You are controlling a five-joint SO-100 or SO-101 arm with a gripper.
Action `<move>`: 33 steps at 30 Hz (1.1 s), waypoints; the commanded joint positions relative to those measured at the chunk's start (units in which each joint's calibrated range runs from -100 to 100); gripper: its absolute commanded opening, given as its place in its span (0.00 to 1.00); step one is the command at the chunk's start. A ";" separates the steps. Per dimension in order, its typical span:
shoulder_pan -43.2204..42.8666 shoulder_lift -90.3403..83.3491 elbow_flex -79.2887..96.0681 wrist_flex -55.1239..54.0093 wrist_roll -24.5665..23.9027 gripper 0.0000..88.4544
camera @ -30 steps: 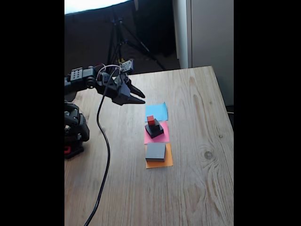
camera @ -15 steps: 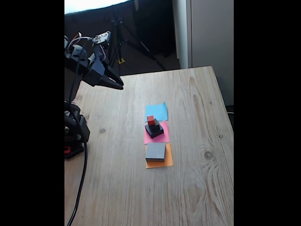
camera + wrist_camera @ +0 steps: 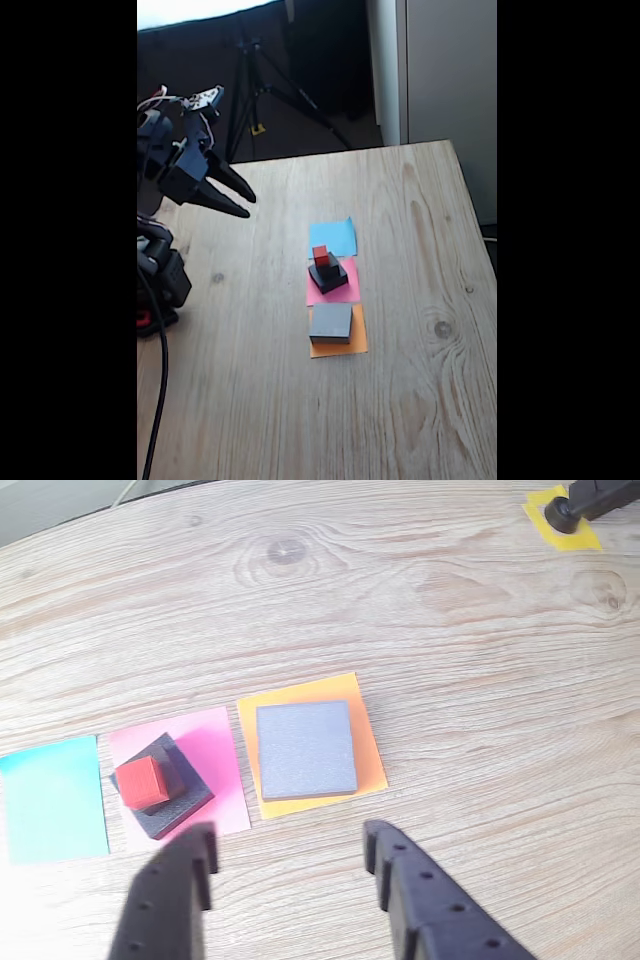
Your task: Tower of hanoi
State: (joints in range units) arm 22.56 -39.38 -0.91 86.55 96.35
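The Tower of hanoi blocks sit on paper squares mid-table. A tiny red cube [image 3: 321, 255] [image 3: 141, 781] tops a small black cube [image 3: 331, 263] [image 3: 166, 756], which rests on a medium black block [image 3: 328, 279] [image 3: 186, 800] on the pink paper [image 3: 346, 292] [image 3: 226, 768]. The large flat grey block [image 3: 331, 321] [image 3: 305, 749] lies alone on the orange paper [image 3: 340, 349] [image 3: 366, 742]. The blue paper [image 3: 333, 237] [image 3: 52, 798] is bare. My gripper [image 3: 247, 205] [image 3: 290, 845] hangs open and empty above the table's left part, well away from the blocks.
The arm's base [image 3: 160, 282] stands at the table's left edge in the fixed view, with a black cable [image 3: 158, 400] trailing down beside it. A tripod [image 3: 255, 80] stands behind the table. In the wrist view, a yellow tape patch [image 3: 565, 522] with a dark part on it lies at top right.
The gripper drew back to the left, away from the blocks, rising first and then dropping slightly. The cable swung left with it. The blocks stayed where they were.
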 commanded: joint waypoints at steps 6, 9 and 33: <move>3.06 -6.80 21.00 -19.82 -0.20 0.41; 3.89 -7.94 28.46 -27.83 -2.88 0.41; 10.08 -2.18 66.82 -81.17 2.64 0.63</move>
State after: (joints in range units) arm 32.16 -42.88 63.67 15.53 99.48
